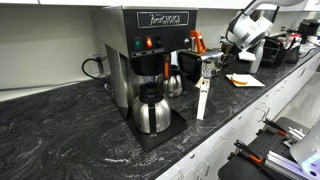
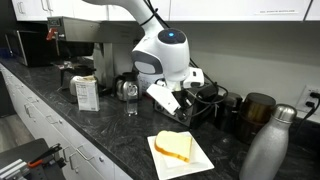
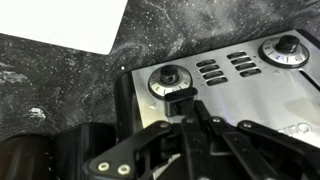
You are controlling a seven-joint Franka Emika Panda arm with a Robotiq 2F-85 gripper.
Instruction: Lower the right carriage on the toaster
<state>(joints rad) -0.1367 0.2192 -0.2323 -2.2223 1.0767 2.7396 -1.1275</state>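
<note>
Directly over the toaster [image 3: 250, 100] end, gripper [image 3: 188, 100] pressed together beside 1 knob [image 3: 168, 80]; dark counter [image 3: 60, 80] lies past its edge.

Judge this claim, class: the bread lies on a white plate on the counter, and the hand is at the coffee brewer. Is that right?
Not quite. The bread does lie on a white plate on the counter, but the hand is at the toaster instead, as an exterior view shows.

White, rounded arm [image 2: 160, 55] with small blue spot at a joint; black linkage claw [image 3: 186, 100], pale screws.
</note>
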